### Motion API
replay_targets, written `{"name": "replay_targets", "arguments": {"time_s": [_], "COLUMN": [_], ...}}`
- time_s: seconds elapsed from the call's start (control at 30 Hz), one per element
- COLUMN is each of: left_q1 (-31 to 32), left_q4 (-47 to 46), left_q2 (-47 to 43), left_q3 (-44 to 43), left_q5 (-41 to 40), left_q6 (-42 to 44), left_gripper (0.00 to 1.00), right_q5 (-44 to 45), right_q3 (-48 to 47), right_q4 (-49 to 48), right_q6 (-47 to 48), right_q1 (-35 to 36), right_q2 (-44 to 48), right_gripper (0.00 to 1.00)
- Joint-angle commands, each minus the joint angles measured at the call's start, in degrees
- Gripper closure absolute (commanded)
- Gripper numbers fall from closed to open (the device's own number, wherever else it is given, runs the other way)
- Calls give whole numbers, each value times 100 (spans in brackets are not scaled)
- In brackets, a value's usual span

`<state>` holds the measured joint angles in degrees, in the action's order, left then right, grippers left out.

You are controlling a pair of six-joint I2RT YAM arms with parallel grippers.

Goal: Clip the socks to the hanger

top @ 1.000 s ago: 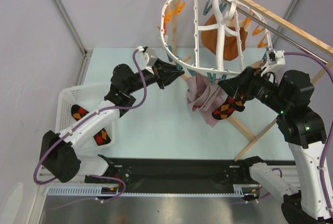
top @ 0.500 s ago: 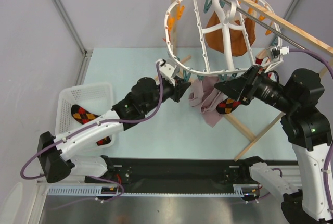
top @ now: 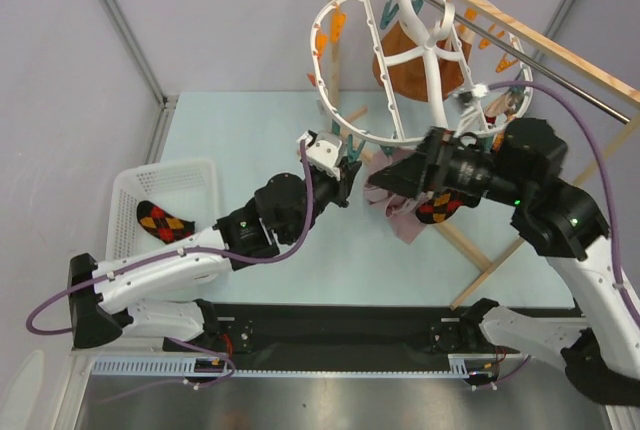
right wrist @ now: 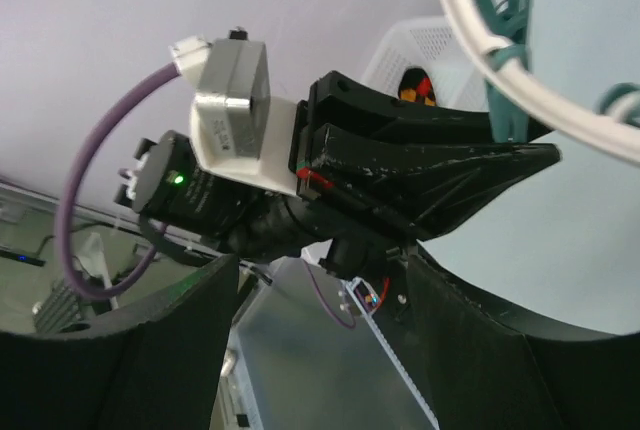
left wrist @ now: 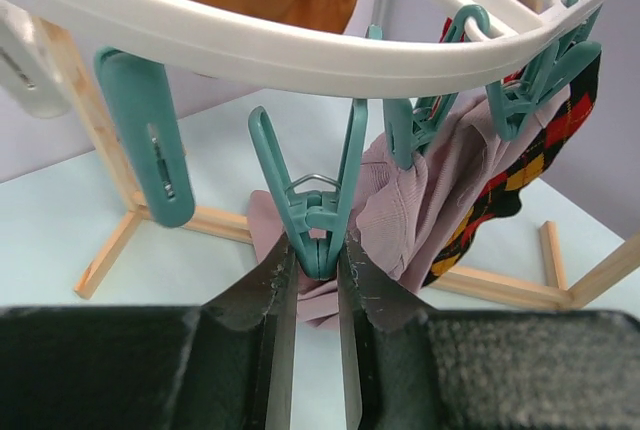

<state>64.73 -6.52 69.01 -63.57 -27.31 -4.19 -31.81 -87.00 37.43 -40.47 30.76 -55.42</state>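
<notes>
The two fingers of the left gripper [left wrist: 312, 260] stand almost closed, one on each side of the lower, closed end of a free teal clip [left wrist: 315, 215], and they seem to press on it. This clip hangs from the near rim of the hanger [left wrist: 300, 50], with its two arms spread above the wire spring.

I judge that the step is to open this clip for a sock. To do it well, the fingers should go further up and squeeze the spread arms, not the closed end. The ring hangs free, so the push should be slow and straight, otherwise the clip may turn away.

Just beside it, other teal clips hold a mauve cloth [left wrist: 420, 210], and one patterned sock [left wrist: 560, 140] hangs there at a clip too — whether it is truly gripped I cannot tell.

The right gripper [top: 385, 178] is wide open and empty, near the cloth. A second sock [top: 160, 218] lies well apart in the white basket [top: 130, 190] — it need not be fetched first.
</notes>
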Motion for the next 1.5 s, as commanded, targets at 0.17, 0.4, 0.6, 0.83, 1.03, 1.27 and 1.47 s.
{"name": "replay_targets", "arguments": {"time_s": [0.17,0.4,0.6,0.83,1.03,1.27,1.47], "left_q1": [426,462,444,269,224,-100,-487], "left_q4": [-428,-666,-990,-1070,-1009,-877,-702], "left_q2": [-90,-186,-336,-380,-248,-485,-959], "left_q3": [-68,99,301,372,275,477,732], "left_q5": [-978,-811,119,991,1000,1218,1510], "left_q6": [366,401,743,823,788,455,76], "left_gripper": [100,100,78,65,67,55,48], "right_q5": [3932,5519,5853,6073,5828,5546,5115], "right_q3": [-643,-564,-494,-449,-81,314,474], "right_q4": [520,388,362,458,195,10,-78], "right_q6": [163,153,461,619,329,285,285], "right_q1": [2414,3181,3181,2927,2242,1276,598], "right_q2": [-522,-567,-356,-154,136,347,418], "right_gripper": [27,28,28,27,31,30,30]}}
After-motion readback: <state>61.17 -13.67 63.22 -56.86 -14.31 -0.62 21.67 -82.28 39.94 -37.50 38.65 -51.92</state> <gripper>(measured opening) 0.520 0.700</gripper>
